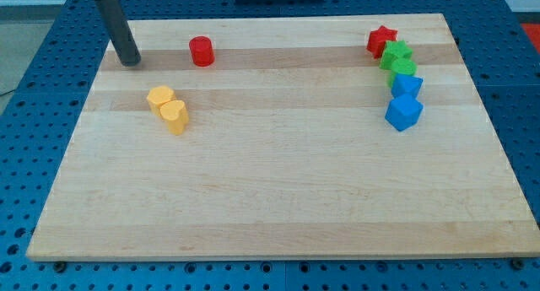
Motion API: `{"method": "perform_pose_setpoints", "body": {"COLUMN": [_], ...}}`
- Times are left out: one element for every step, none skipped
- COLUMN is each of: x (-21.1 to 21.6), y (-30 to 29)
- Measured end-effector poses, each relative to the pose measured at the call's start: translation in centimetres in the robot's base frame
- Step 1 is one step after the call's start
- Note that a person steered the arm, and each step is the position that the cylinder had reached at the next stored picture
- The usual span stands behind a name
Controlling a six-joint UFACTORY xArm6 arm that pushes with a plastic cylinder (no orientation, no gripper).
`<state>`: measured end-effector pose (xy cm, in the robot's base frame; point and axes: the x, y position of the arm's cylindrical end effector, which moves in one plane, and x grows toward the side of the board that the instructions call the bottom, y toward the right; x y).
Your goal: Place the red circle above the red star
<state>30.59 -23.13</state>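
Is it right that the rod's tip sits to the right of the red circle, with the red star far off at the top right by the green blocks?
Not quite. In the camera view my tip sits to the view's left of the red circle, with a gap between them. The rest holds: the red star is far off at the top right, by the green blocks.

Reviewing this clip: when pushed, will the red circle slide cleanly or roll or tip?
The red circle stands on its flat end, squat, so it likely slides rather than tips. Its round side may slip off my tip, which is at its left.
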Motion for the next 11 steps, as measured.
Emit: {"method": "perform_pose_setpoints", "body": {"x": [-2.5,-5.1,-2.4,-1.3,-4.8,-8.0,-8.4,-8.4,-9.2,-9.3,-9.3], "y": [9.1,17.3,13.7,13.1,18.5,26.1,26.6,23.5,24.8,30.3,33.7]}}
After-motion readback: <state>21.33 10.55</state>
